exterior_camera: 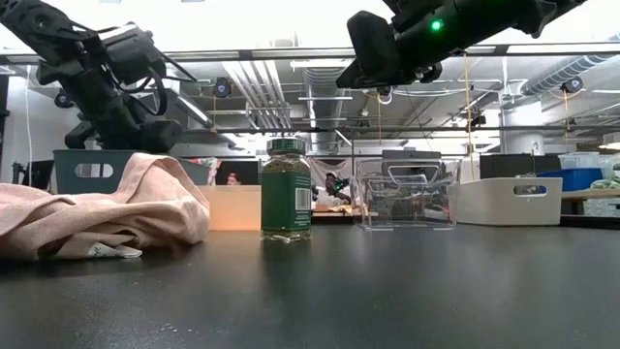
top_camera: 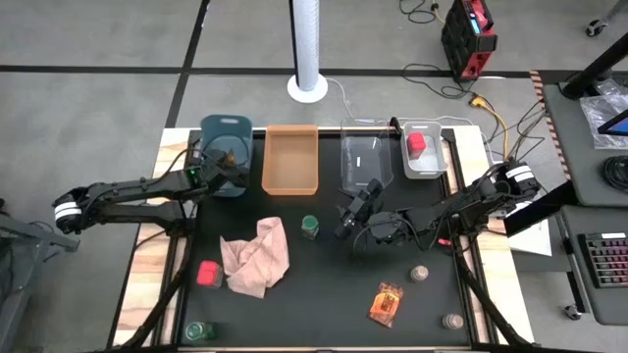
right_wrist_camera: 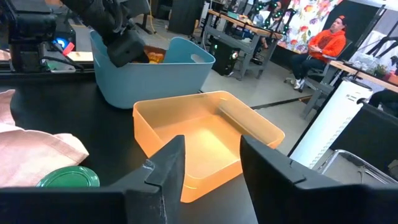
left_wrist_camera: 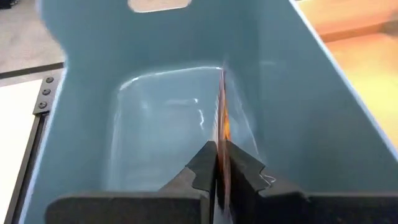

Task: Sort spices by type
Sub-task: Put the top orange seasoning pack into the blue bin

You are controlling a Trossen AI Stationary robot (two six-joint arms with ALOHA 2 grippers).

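My left gripper (top_camera: pixel 228 157) is over the blue bin (top_camera: pixel 224 181), shut on an orange-brown foil packet (left_wrist_camera: pixel 221 121). My right gripper (right_wrist_camera: pixel 211 168) is open and hovers above the table beside the clear bin (top_camera: pixel 366 157), to the right of a green-capped jar (top_camera: pixel 310 227) that stands upright on its base (exterior_camera: pixel 287 233). A second foil packet (top_camera: pixel 386 303), two tan-lidded jars (top_camera: pixel 419 274) (top_camera: pixel 452 321), a red container (top_camera: pixel 208 274) and another green-capped jar (top_camera: pixel 199 331) sit on the table. A red box (top_camera: pixel 416 143) lies in the white bin (top_camera: pixel 432 167). My left gripper pinches the foil packet between its two fingers (left_wrist_camera: pixel 202 167), at the packet's near end (left_wrist_camera: pixel 220 155). The packet shows edge-on and reaches away from the fingers down into the blue bin. Whether its far end touches the bin's floor I cannot tell.
Four bins stand in a row along the far edge: blue, orange (top_camera: pixel 290 159), clear and white. A crumpled pink cloth (top_camera: pixel 257 257) lies left of the middle. A white post (top_camera: pixel 307 49) rises behind the table. A seated person (right_wrist_camera: pixel 320 43) shows beyond the table.
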